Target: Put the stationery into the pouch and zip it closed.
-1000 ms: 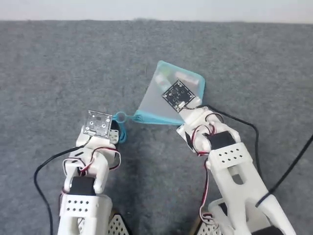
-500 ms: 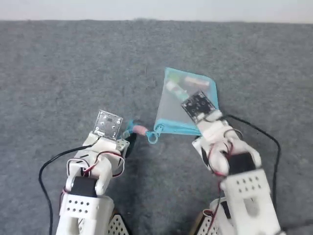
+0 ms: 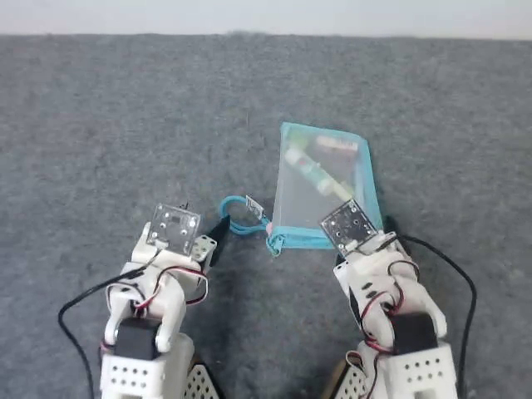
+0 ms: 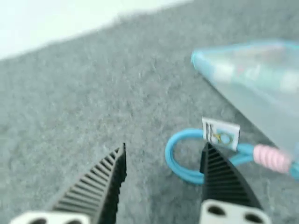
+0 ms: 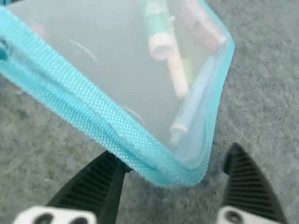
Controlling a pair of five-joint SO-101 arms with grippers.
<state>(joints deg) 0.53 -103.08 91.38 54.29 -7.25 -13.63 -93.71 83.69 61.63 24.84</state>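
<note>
A grey felt-like mat (image 3: 125, 108) is lying flat, spreading from 9 o'clock across to 3 o'clock, fibrous in texture. A pale plain strip (image 3: 266, 17) is running along its far edge at 12 o'clock.

Setting. A grey, felt-covered desk (image 3: 100, 108) spans the high view from side to side, its fibrous nap uniform in tone and texture. Along its far edge runs a pale whitish band (image 3: 266, 17), plain and flat; whether this is a wall or a backing board cannot be told. Illumination is even and diffuse, and shadows on the grey felt are soft and short.
</note>
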